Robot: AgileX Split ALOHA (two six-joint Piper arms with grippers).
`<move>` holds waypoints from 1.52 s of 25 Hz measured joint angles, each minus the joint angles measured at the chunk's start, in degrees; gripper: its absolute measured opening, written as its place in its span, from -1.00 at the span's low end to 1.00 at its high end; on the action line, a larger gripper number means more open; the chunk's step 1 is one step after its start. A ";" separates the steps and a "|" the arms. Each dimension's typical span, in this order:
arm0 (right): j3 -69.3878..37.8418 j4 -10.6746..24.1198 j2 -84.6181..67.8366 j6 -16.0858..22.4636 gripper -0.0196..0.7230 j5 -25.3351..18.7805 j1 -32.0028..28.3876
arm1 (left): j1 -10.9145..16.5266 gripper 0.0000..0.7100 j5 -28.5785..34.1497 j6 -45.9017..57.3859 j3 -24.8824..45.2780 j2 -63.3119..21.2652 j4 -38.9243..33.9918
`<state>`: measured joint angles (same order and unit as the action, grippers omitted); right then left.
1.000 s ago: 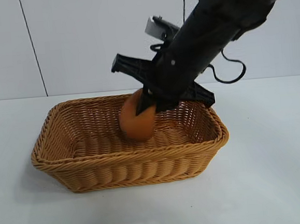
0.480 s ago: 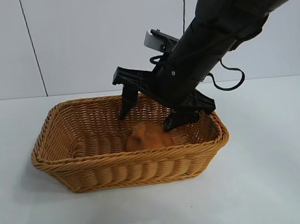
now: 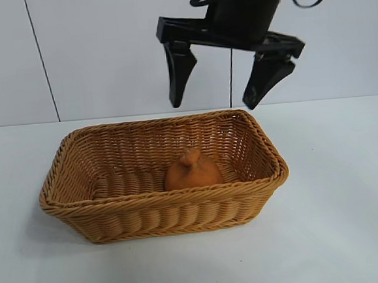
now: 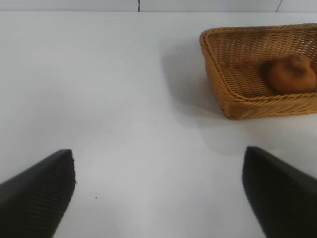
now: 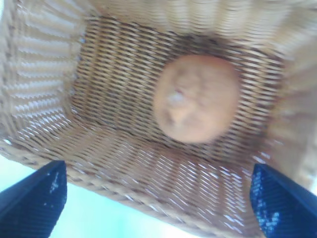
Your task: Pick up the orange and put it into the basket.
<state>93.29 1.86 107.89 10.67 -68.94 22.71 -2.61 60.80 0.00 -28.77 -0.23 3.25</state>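
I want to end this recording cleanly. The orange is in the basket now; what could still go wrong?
Little, probably. The orange sits on the floor of the basket, stem up, and might roll slightly. The right gripper hangs open directly above, so a downward move could hit the rim. The left gripper is open, off to the side.

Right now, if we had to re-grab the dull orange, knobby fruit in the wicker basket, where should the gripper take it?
Across the round body of the dull orange, knobby fruit, below its stem bump, coming straight down. It sits stem-up on the floor of the golden-brown woven wicker basket, whose walls block side approaches. The open right gripper hangs above it.
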 joint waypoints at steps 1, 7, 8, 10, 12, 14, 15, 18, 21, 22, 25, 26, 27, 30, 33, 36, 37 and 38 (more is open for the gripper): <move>0.00 0.00 0.00 0.00 0.92 0.00 0.00 | 0.00 0.83 0.12 0.00 0.00 0.00 0.00; 0.00 1.27 0.00 -1.86 0.92 -0.32 -16.84 | 0.00 0.83 0.11 0.00 0.00 0.00 0.00; 0.00 1.32 0.00 -2.16 0.92 -0.36 -18.42 | 0.00 0.83 0.11 0.00 0.00 0.00 0.00; 0.00 1.32 0.00 -3.07 0.92 -0.51 -21.24 | 0.00 0.83 0.11 0.00 0.00 0.00 0.00; -0.05 1.27 -0.08 -3.45 0.92 -0.85 -22.57 | 0.00 0.83 0.11 0.00 0.00 0.00 0.00; -0.90 1.21 -0.69 -3.91 0.92 -0.85 -22.81 | 0.00 0.83 0.11 0.00 0.00 0.00 0.00; -1.99 1.01 -1.42 -4.21 0.92 -0.85 -22.81 | 0.00 0.83 0.11 0.00 0.00 0.00 0.00; -7.43 -0.08 -4.88 -4.52 0.92 -0.80 -22.63 | 0.00 0.83 0.11 0.00 0.00 0.00 0.00; -15.38 -1.86 -10.51 -5.48 0.92 -0.85 -22.63 | 0.00 0.83 0.06 0.00 0.00 0.00 0.00; -18.45 -2.22 -12.86 -6.07 0.92 -0.84 -22.63 | 0.00 0.83 0.06 0.00 0.00 0.00 0.00; -26.98 -2.75 -20.10 -6.72 0.92 -0.90 -22.63 | 0.00 0.83 0.06 0.00 0.00 0.00 0.00; -29.81 -2.81 -22.75 -6.90 0.92 -0.90 -22.63 | 0.00 0.83 0.06 0.00 0.00 0.00 0.00; -32.11 -2.86 -25.55 -7.11 0.92 -0.90 -22.63 | 0.00 0.83 0.06 0.00 0.00 0.00 0.00; -40.00 -2.86 -33.66 -7.32 0.92 -0.90 -22.63 | 0.00 0.83 0.06 0.00 0.00 0.00 0.00; -47.05 -2.86 -42.00 -8.25 0.92 0.40 -22.63 | 0.00 0.83 0.06 0.00 0.00 0.00 0.00; -53.70 -2.86 -51.09 -9.64 0.92 3.75 -22.63 | 0.00 0.83 0.06 0.00 0.00 0.00 0.00; -55.93 -2.86 -54.53 -9.81 0.92 4.92 -22.63 | 0.00 0.83 0.06 0.00 0.00 0.00 0.00; -57.72 -2.86 -58.00 -10.05 0.92 5.99 -22.63 | 0.00 0.83 0.06 0.00 0.00 0.00 0.00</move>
<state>35.58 -1.01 49.89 0.62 -62.95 0.07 -2.61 60.86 0.00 -28.77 -0.23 3.25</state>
